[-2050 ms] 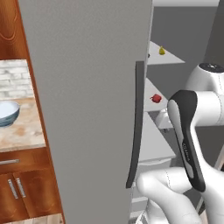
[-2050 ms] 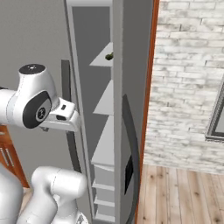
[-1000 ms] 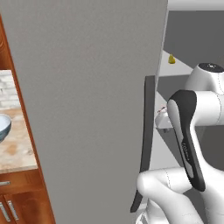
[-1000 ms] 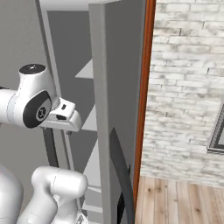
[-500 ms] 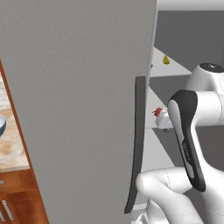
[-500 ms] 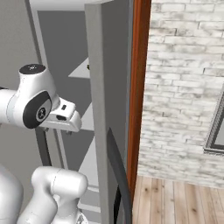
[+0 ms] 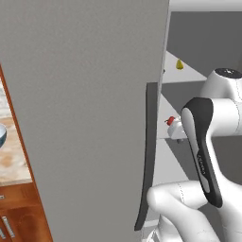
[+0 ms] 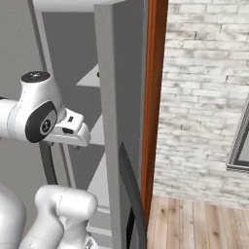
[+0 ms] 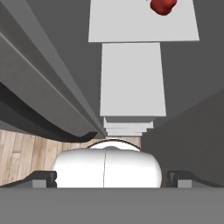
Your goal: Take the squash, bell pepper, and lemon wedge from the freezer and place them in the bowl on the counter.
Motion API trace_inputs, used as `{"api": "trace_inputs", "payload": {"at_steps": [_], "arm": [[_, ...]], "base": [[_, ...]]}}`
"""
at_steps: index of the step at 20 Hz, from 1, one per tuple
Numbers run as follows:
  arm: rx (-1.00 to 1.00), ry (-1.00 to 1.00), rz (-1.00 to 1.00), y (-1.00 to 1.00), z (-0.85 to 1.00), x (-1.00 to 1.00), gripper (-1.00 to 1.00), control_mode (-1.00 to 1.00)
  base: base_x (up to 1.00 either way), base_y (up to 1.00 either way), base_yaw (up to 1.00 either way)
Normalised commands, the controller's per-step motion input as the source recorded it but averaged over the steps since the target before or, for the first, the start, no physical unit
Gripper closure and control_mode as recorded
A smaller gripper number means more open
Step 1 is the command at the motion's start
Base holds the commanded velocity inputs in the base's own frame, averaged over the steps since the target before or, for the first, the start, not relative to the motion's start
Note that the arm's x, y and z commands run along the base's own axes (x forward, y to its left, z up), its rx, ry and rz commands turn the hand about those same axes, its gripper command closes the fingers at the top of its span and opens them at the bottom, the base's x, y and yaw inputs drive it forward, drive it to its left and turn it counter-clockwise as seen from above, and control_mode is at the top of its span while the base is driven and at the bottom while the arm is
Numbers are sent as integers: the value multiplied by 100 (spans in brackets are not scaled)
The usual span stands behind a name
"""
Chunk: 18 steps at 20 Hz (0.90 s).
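- We see the freezer (image 7: 90, 108) as a tall matte-grey appliance; its large flat door stands swung open, with a dark, gently curved vertical handle (image 7: 147, 156) along the door's edge.
- Inside, pale grey flat shelves (image 9: 142, 21) step one behind another, smooth and without texture.
- The bell pepper (image 9: 162, 5), a small glossy red rounded piece, lies on the nearest shelf in the hand view, near that shelf's right part; in the left base view it shows as a small red spot just beside the white wrist of the arm.
- The lemon wedge (image 7: 179, 64), a tiny bright yellow chunk, sits on a higher shelf, above the arm's wrist and well apart from it.
- The gripper (image 9: 105, 177) looks along the stack of shelves; the bell pepper lies ahead of it, apart, with bare shelf between them.
- Two dark finger tips (image 9: 43, 178) rise at the bottom corners of the hand view, spread wide to either side; nothing lies between them and they touch nothing.
- At the far left of the left base view, a sliver of the bowl (image 7: 2, 134), glossy blue-grey, rests on the beige mottled stone desk (image 7: 12, 163) over reddish-brown wooden cabinets (image 7: 21, 212) with a silver bar handle.
- To the right of the freezer we see a reddish-brown upright panel (image 8: 154, 97), a whitewashed brick wall (image 8: 204, 97) and a pale plank floor (image 8: 199, 226).
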Motion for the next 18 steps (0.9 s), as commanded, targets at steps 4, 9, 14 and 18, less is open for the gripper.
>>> {"api": "trace_inputs", "payload": {"at_steps": [4,9,14,18], "arm": [[0,0,0,0,0,0,-100,100],[0,0,0,0,0,0,-100,100],[0,0,0,0,0,0,-100,100],[0,0,0,0,0,0,-100,100]], "base": [[44,-43,0],[48,-21,-4],[69,-8,-7],[69,-9,-11]]}}
